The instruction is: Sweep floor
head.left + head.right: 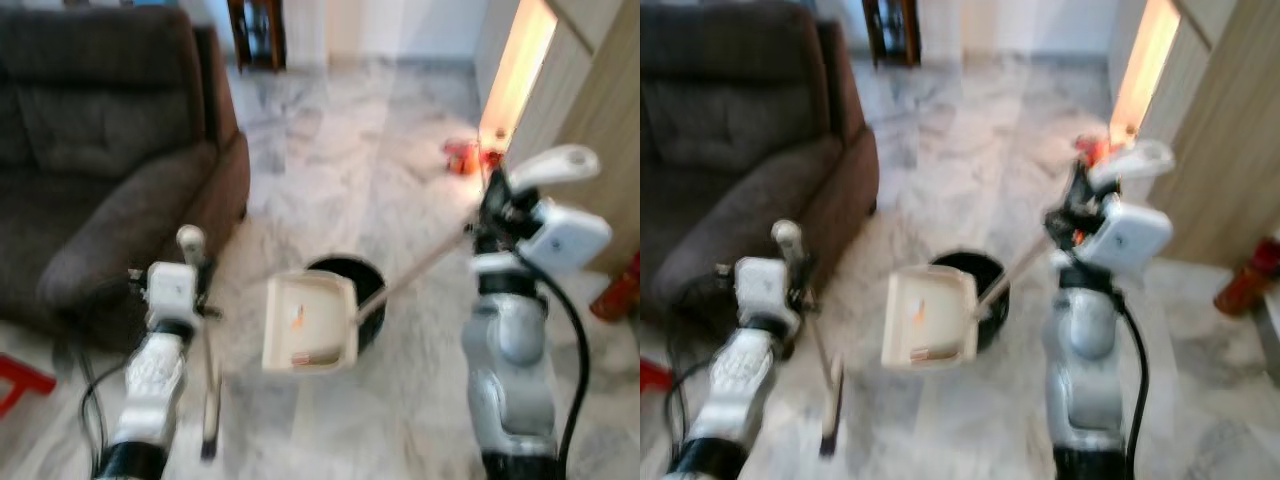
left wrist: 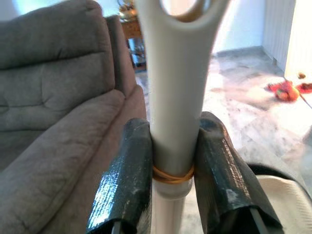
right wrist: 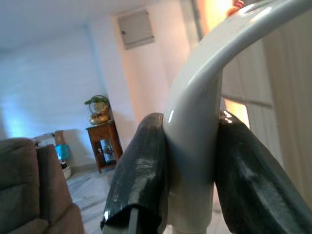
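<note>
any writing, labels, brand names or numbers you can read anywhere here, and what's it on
No readable text in any view.
Dustpan: an orange smudge inside the tray, too blurred to tell whether it is print.
Wall panel: plain grey, nothing written on it.
Broom handle in the left pincer and dustpan handle in the right pincer: bare white plastic.

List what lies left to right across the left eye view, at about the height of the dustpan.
Brown sofa → left gripper on the broom handle → cream dustpan → black bin → right gripper on the dustpan handle.
</note>
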Robot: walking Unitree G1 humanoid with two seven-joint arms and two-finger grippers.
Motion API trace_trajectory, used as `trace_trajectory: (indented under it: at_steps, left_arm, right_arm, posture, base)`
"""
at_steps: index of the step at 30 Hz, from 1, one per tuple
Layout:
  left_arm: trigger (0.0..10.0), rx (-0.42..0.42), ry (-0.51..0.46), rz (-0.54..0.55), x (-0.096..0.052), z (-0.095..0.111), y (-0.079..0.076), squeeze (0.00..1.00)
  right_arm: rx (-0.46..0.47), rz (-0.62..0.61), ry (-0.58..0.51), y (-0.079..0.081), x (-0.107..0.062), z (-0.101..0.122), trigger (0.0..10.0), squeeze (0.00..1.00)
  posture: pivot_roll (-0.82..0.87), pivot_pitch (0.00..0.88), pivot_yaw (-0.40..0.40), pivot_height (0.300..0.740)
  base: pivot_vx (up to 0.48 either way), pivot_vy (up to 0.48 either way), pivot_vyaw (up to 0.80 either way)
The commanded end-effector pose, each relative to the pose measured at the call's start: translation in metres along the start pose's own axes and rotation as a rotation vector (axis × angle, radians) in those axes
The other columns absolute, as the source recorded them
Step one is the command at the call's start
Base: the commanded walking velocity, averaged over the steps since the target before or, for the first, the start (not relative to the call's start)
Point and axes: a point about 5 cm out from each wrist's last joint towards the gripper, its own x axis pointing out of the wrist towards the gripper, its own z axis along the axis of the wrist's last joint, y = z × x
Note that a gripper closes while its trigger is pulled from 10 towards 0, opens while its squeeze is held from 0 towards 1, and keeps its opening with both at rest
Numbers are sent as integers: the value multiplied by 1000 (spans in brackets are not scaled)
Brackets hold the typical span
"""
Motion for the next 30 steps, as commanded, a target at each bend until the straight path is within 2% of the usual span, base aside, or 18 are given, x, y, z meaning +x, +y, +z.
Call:
trace_trajectory:
  at_steps: [1,24,30]
  left_arm:
    - [10000,21,-54,21,2,9,10,0]
    - [10000,25,-70,28,6,13,11,0]
    - [10000,24,-73,28,6,14,11,0]
  right_arm:
    - [51,29,-70,13,4,14,10000,0]
    - [54,47,-91,16,7,19,10000,0]
    - [60,49,-91,18,7,18,10000,0]
  posture:
    - [33,0,43,740]
    - [38,0,43,740]
    - [38,0,43,740]
  base:
    - [330,0,0]
    - [328,0,0]
    - [329,0,334]
